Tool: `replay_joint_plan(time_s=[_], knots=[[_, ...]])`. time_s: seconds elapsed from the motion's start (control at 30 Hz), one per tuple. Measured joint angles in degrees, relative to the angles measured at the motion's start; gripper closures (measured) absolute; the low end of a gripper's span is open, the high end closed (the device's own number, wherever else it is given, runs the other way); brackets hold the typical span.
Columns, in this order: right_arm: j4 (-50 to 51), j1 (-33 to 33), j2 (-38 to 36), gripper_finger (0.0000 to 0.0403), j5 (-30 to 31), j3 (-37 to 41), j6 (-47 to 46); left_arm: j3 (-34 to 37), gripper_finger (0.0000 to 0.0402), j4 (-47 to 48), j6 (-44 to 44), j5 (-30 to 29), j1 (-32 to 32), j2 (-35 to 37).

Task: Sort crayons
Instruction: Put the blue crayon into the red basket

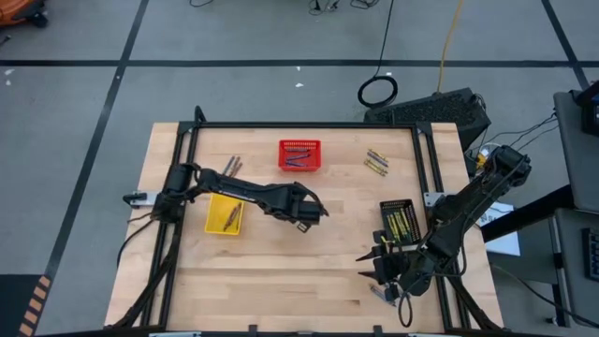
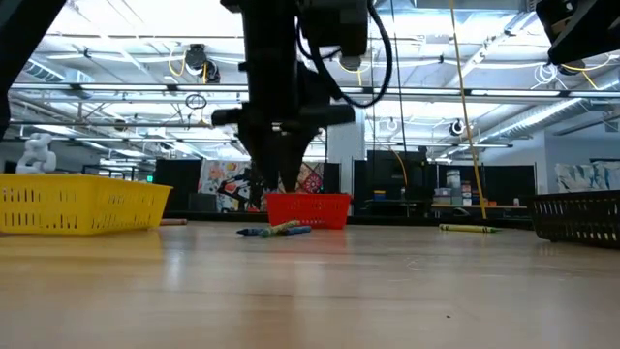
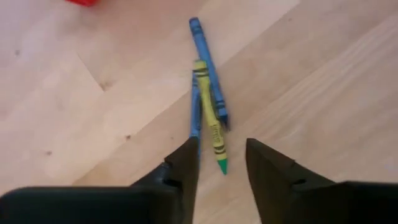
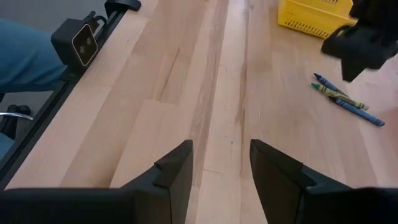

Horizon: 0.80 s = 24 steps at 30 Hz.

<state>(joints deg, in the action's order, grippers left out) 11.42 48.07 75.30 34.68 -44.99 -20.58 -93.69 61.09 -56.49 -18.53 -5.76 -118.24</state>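
The left arm reaches toward three o'clock, its left gripper low, fingers parted. The right gripper, at five o'clock, is parted too.

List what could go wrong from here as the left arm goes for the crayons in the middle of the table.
1. The left gripper hangs open above a yellow-green crayon that lies across two blue crayons; closing may catch more than one colour, or flick one away.
2. The fingers are still above the crayons; a grip on only the yellow-green crayon's tip could let it pivot or slip.
3. The red basket is close by; a nudged crayon could roll against it.

The right gripper waits open near the table's right front.
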Motion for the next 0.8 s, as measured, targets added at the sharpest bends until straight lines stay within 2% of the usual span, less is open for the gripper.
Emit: replay_joint_plan(time_s=[0.1,0.27,0.37,0.5,0.57,0.63,0.8], knots=[[0.0,0.0,0.0,0.0259,0.0,0.0,0.0,0.0,0.0233,0.8,0.4,-1.9,-0.7,2.4],[0.4,0.0,0.6,0.0259,1.8,0.0,0.1,0.7,0.0179,3.7,-1.0,-9.8,-5.5,6.2],[0.5,-0.1,2.6,0.0259,4.6,0.0,-0.8,2.9,0.0173,4.0,-5.8,-14.1,-10.1,7.5],[0.2,-1.5,5.7,0.0259,4.2,0.0,-3.7,8.1,0.0184,0.6,-14.0,-19.7,-16.5,7.7],[0.4,-2.2,6.7,0.0259,4.0,0.0,-5.9,11.9,0.0193,-4.6,-16.7,-21.6,-19.1,7.7],[1.0,-2.8,6.8,0.0259,1.3,0.0,-8.4,16.4,0.0204,-13.3,-16.5,-22.6,-20.7,7.7],[3.3,-4.0,4.0,0.0259,-8.8,-1.0,-15.4,24.7,0.0233,-37.1,-8.0,-26.7,-22.0,7.7]])
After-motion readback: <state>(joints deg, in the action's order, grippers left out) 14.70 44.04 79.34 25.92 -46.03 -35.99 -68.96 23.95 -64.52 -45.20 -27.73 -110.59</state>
